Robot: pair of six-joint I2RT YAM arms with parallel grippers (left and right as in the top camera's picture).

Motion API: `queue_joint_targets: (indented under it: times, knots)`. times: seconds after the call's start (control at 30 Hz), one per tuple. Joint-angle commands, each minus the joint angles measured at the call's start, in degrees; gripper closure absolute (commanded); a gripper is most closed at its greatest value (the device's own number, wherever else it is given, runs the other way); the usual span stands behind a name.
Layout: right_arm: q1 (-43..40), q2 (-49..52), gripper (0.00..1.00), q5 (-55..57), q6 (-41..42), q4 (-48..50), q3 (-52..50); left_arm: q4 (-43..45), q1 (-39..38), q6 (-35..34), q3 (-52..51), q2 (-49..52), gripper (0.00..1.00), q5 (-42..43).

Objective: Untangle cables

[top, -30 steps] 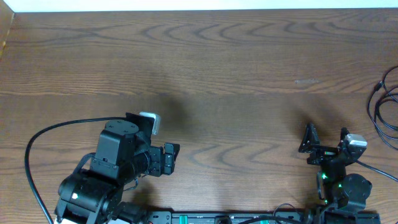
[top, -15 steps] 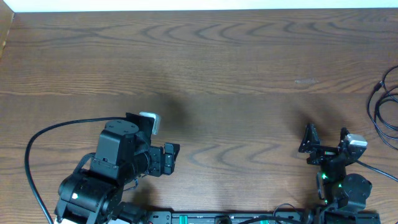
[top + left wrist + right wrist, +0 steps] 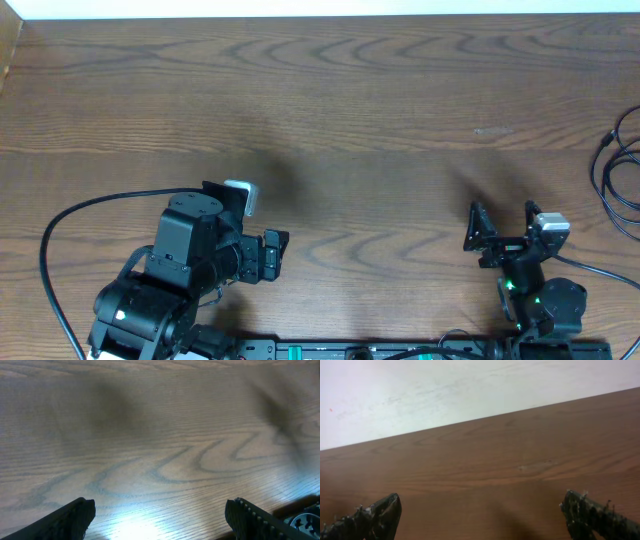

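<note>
Overhead: fixed high above table (image 3: 330,90), looks straight down; most of tabletop in frame, both arms at bottom edge.
Left wrist: behind left gripper (image 3: 160,520), well above wood, faces across grain; spread fingertips (image 3: 75,517) in lower corners.
Right wrist: behind right gripper (image 3: 480,515), tilted higher, sees table's far edge and white wall (image 3: 420,390).
Shared with overhead: swirled grain (image 3: 200,460) in left wrist view; pale scuff (image 3: 535,466) in right wrist view.

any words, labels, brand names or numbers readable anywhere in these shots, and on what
None can be read.
The table, the cables, the left gripper and the right gripper show no legible marking.
Any print on the arm housings is too small to tell.
</note>
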Motion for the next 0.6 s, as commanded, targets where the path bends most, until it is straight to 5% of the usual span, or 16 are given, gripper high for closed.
queue_joint_targets:
  times: [0.0, 0.57]
  knots:
    - [2.12, -0.39, 0.01, 0.04, 0.68, 0.02, -0.22, -0.04, 0.20, 0.37, 0.81, -0.22, 0.11, -0.55]
    - [2.40, -0.37, 0.01, 0.04, 0.68, 0.00, -0.22, 4.52, 0.20, -1.01, 0.81, 0.17, 0.11, -0.55]
